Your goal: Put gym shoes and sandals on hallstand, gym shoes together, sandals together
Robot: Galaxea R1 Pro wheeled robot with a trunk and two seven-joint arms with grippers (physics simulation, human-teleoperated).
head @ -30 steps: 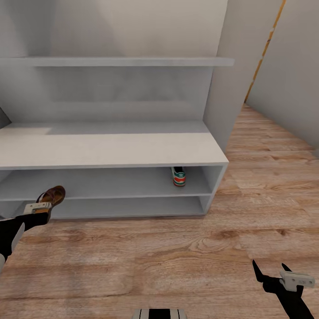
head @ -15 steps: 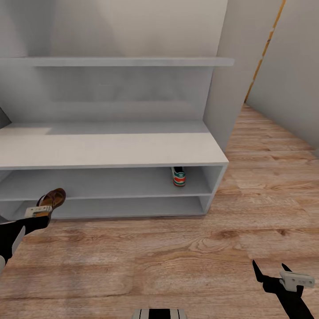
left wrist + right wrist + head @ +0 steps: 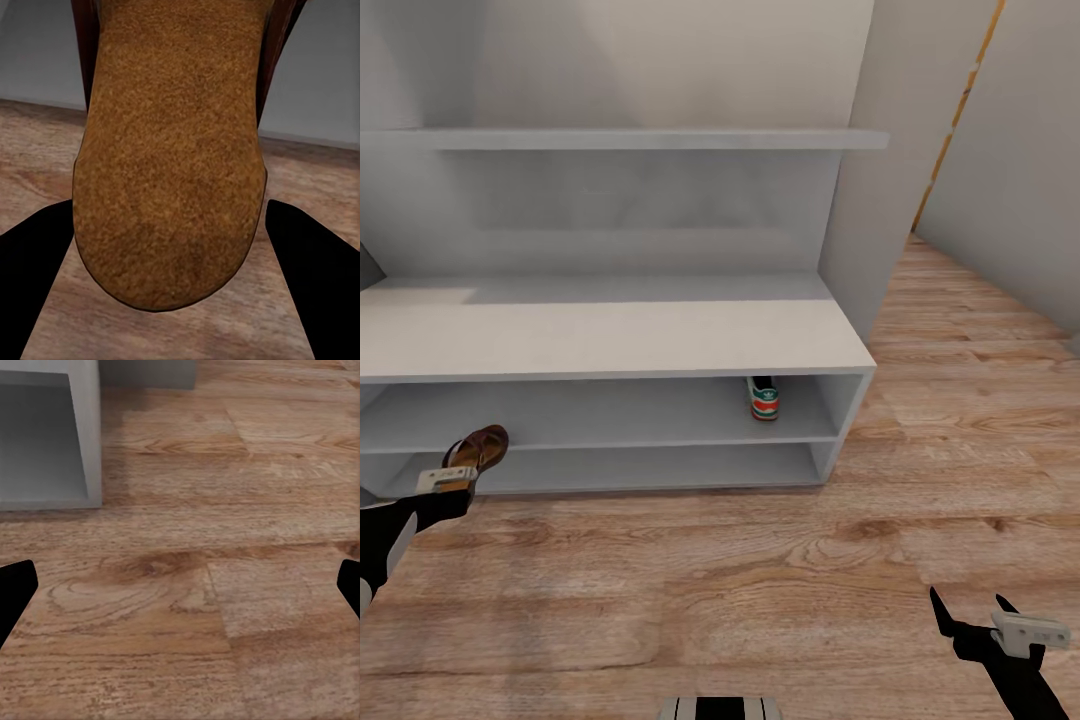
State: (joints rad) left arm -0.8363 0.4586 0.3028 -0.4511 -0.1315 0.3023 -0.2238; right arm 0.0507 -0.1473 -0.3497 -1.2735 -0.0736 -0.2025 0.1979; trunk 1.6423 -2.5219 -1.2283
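Corridor floor (image 3: 760, 580) wood plank, runs under both your arms. Hallstand (image 3: 610, 345) sits ahead of both pincers, flat top bare, two open shelf rows. Upper wall shelf (image 3: 620, 139) well above it.

Left pincer (image 3: 452, 482) is clenched on a brown sandal (image 3: 478, 447), sandal held just in front of the hallstand's left end, about level w/ the divider btwn the two shelf rows, clear of the floor. In left wrist cam the tan footbed (image 3: 172, 165) sits btwn the two black fingers (image 3: 37, 255).

One gym shoe (image 3: 763, 397) already on the top shelf row, far right end, heel out, well apart from the left pincer and up-left of the right one.

Right pincer (image 3: 975, 608) released, fingers spread, nothing in it, hovering over bare floor near the hallstand's right corner (image 3: 82, 450).
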